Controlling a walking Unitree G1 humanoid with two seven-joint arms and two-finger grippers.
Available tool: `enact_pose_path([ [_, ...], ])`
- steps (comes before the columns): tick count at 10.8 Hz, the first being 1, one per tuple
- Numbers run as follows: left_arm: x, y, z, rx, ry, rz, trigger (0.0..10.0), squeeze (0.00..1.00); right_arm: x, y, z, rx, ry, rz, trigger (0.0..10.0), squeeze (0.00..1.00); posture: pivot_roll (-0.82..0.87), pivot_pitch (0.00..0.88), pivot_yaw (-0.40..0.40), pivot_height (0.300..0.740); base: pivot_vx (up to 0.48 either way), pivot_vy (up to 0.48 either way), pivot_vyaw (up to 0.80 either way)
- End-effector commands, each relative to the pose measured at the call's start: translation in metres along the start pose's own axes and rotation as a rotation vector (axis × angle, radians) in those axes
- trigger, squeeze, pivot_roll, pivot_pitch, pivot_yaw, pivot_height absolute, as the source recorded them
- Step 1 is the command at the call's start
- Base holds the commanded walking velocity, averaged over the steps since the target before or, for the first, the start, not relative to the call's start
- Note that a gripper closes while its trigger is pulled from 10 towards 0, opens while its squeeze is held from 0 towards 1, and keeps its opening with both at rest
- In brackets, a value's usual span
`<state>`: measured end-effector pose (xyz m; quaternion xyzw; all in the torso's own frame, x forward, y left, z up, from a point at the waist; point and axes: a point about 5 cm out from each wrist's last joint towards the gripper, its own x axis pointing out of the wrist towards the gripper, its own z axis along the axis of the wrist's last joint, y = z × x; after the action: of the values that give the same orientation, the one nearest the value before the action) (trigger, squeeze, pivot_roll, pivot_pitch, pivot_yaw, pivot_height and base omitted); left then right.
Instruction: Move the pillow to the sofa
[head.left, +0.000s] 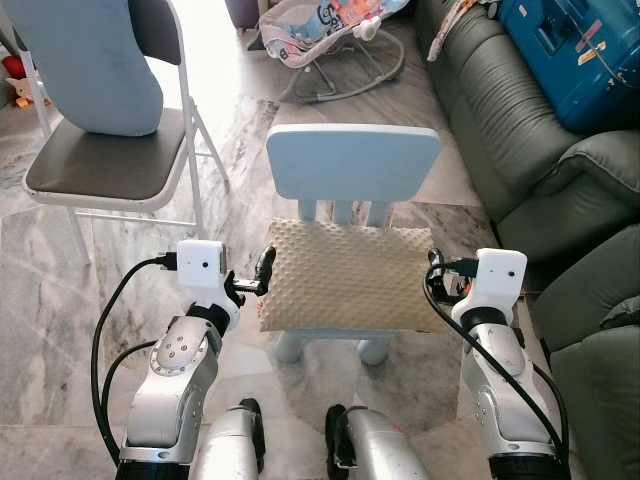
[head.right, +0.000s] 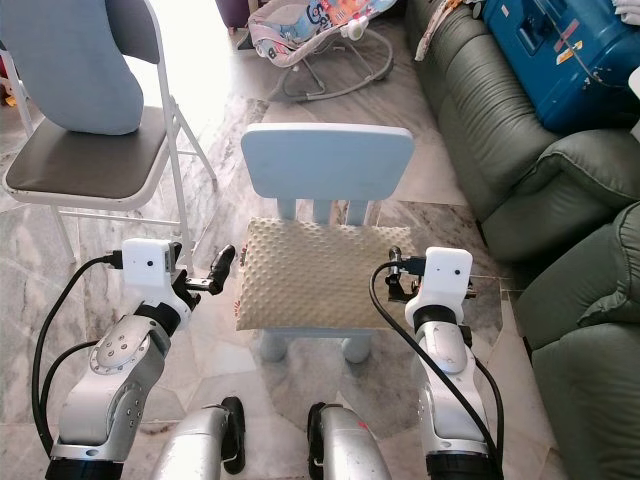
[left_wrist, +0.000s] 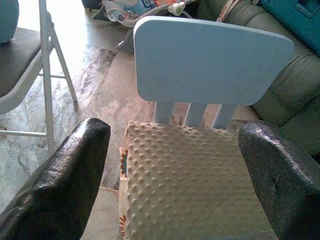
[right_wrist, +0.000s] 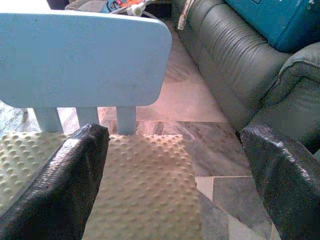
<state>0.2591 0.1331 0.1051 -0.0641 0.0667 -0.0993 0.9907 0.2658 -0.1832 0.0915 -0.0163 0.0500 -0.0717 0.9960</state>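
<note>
Beige dimpled pillow (head.left: 345, 275) lying flat on seat of small pale-blue plastic chair (head.left: 353, 163), dead centre, at 12 o'clock from robot. Left gripper (head.left: 262, 272) at pillow's 9 o'clock edge, right gripper (right_wrist: 175, 165) at its 3 o'clock edge, both with black fingers spread wide, gripping nothing. Grey-green leather sofa (head.left: 520, 150) at 2 o'clock, blue suitcase (head.left: 570, 50) on it; white folding chair (head.left: 110, 165) at 10 o'clock.
</note>
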Motion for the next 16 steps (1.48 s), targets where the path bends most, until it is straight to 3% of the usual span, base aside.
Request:
enact_pose_path([
  [1,-0.002,0.001,-0.002,0.009,0.007,0.011,10.0,0.0,-0.002,-0.001,-0.006,-0.012,0.03,-0.001,10.0,0.0,-0.03,0.225,-0.04,0.74,0.0,0.0,0.0],
  [2,-0.001,0.001,-0.002,0.01,0.008,0.011,10.0,0.0,-0.002,0.0,-0.006,-0.025,0.032,0.006,10.0,0.0,0.0,0.0,0.0,0.74,0.0,0.0,0.0],
  [3,-0.006,0.021,-0.004,0.13,0.017,0.061,10.0,0.0,-0.005,0.006,-0.003,0.037,-0.011,0.083,10.0,0.0,-0.03,0.218,-0.037,0.74,0.0,0.0,0.0],
  [5,-0.005,0.018,-0.01,0.143,0.022,0.052,10.0,0.0,-0.006,0.01,-0.005,0.085,-0.044,0.105,10.0,0.0,-0.02,0.179,-0.041,0.74,0.0,0.0,0.0],
  [8,-0.013,0.021,-0.019,0.156,0.03,0.049,10.0,0.0,-0.014,0.002,-0.013,0.004,-0.045,0.106,10.0,0.0,0.0,0.119,-0.032,0.74,0.0,0.0,0.0],
  [16,-0.002,0.016,-0.018,0.107,0.003,0.06,10.0,0.0,-0.006,-0.002,-0.016,-0.006,-0.052,0.082,10.0,0.0,-0.02,0.118,-0.029,0.74,0.0,-0.289,0.0],
])
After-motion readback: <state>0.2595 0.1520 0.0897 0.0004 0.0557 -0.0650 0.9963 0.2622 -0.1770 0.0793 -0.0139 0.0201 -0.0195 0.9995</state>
